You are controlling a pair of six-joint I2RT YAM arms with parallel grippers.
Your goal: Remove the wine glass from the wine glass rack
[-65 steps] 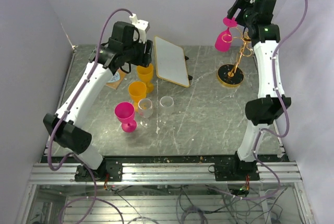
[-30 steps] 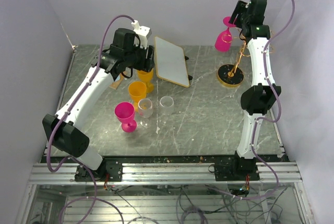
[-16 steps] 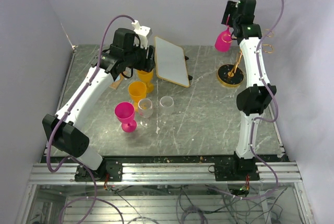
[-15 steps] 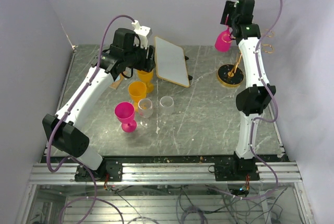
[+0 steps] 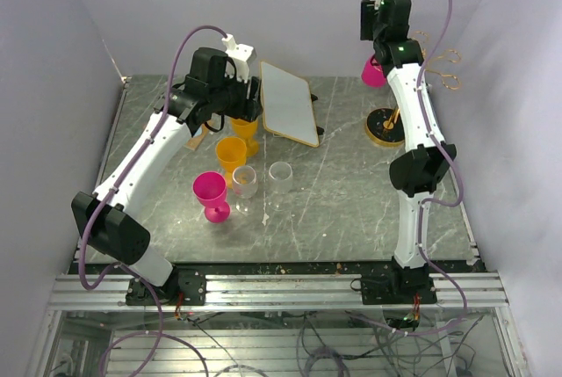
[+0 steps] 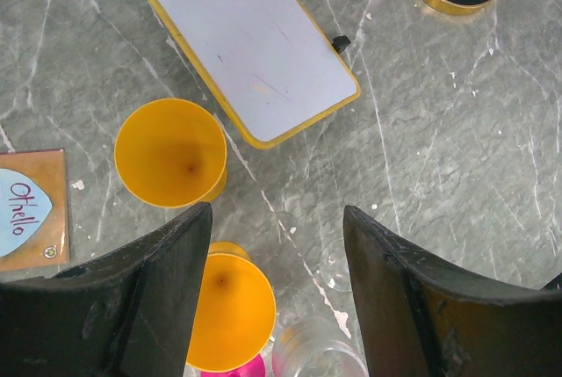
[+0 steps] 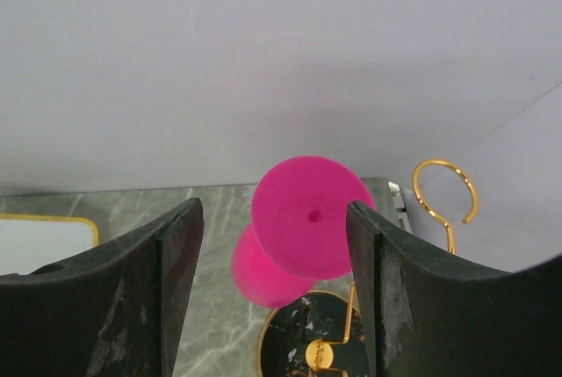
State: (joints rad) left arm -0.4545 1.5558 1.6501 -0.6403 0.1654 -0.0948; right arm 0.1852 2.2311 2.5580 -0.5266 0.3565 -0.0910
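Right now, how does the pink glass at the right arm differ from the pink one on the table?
The raised pink glass is tipped at the right gripper, foot toward its camera; the table pink glass stands upright. The raised one hangs in air near the wine glass rack; the other stands beside an orange glass. Both are pink, footed.

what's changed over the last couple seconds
The right gripper, still part open, moved down and left to the pink glass at the rack. The left gripper, open over the orange glasses, barely shifted. The rack's base, the board and the glasses on the table stayed put.
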